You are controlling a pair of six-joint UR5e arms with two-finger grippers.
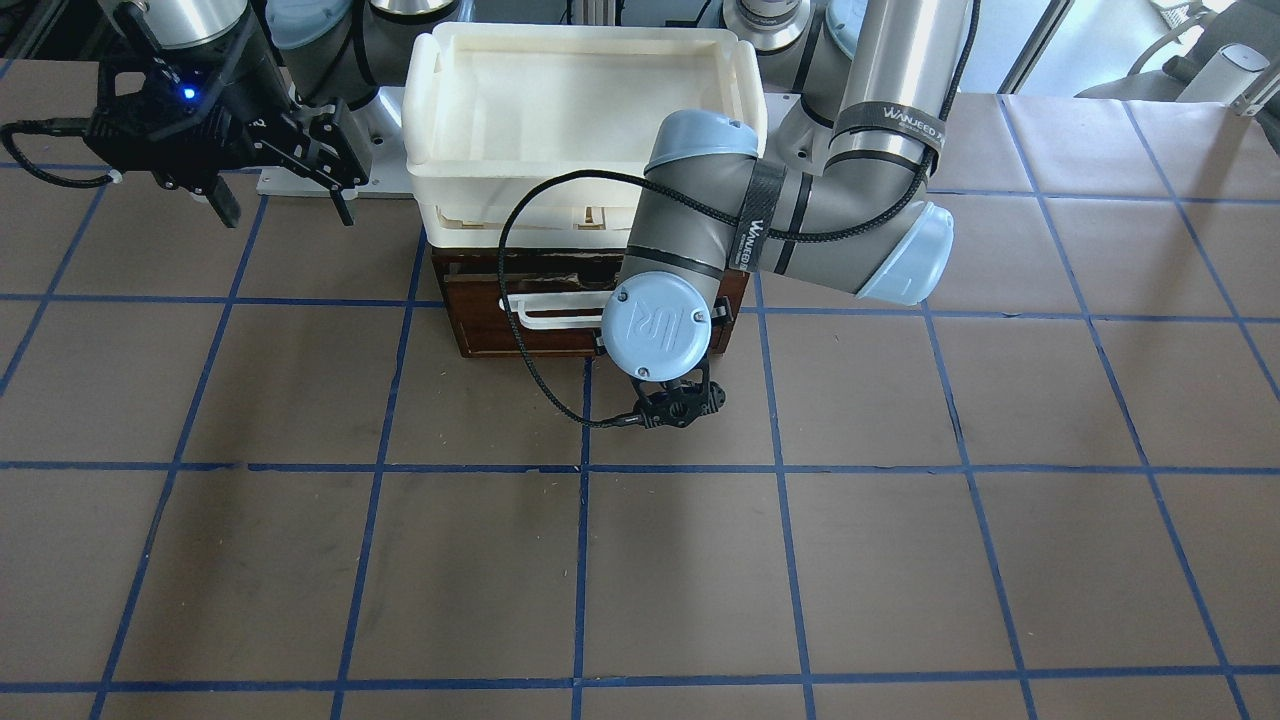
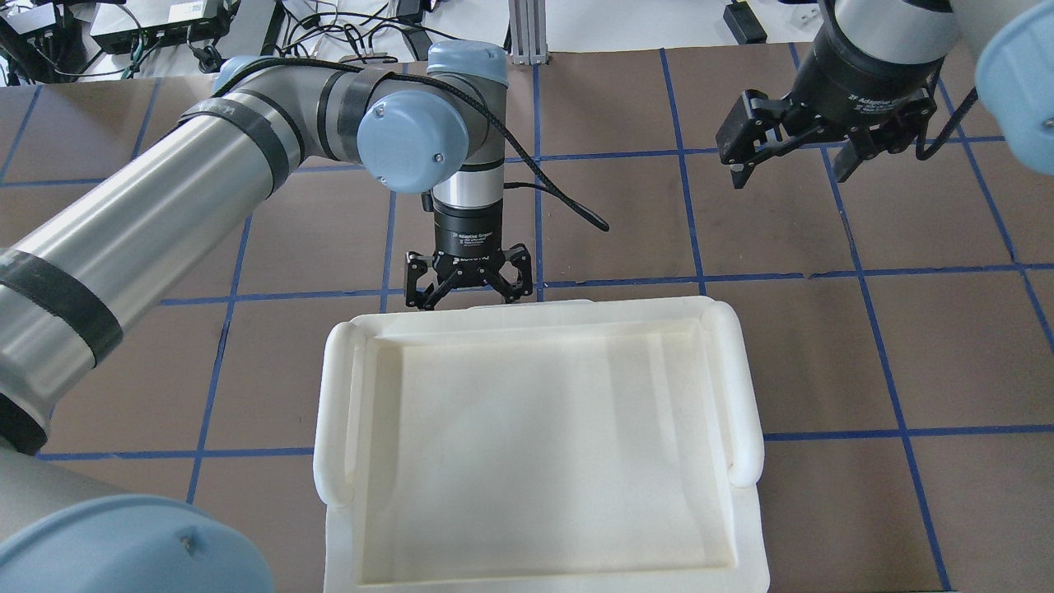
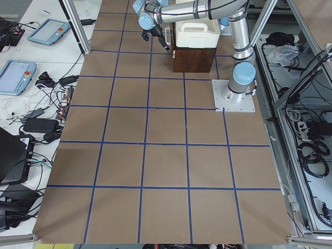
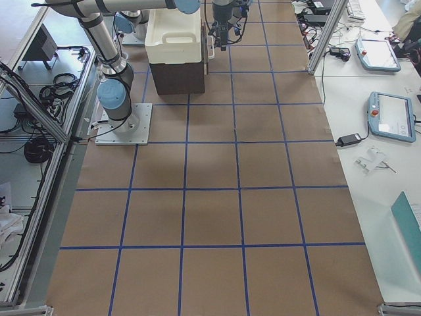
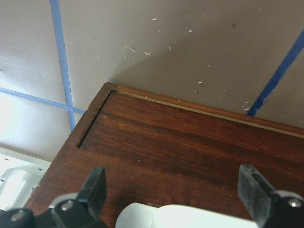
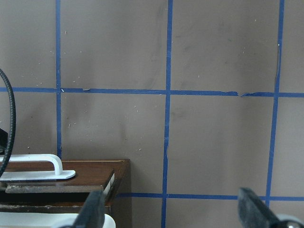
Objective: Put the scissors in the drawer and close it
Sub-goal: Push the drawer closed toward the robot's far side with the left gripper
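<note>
The drawer (image 1: pixel 480 325) has a dark brown wooden front and a white bar handle (image 1: pixel 555 310); it sits under a white plastic tray and looks pushed in, or nearly so. My left gripper (image 2: pixel 468 298) is open right at the drawer front. In the left wrist view its fingers (image 5: pixel 95 185) stand either side of the white handle (image 5: pixel 180 216), against the wood (image 5: pixel 190 142). My right gripper (image 2: pixel 792 173) is open and empty, held above the table off to the side of the drawer; it also shows in the front view (image 1: pixel 287 215). The scissors are not in view.
The white tray (image 2: pixel 338 412) sits on top of the brown cabinet and blocks the overhead view of the drawer. The table is brown with blue tape lines (image 1: pixel 580 470). The left arm's black cable (image 1: pixel 520 330) loops in front of the drawer.
</note>
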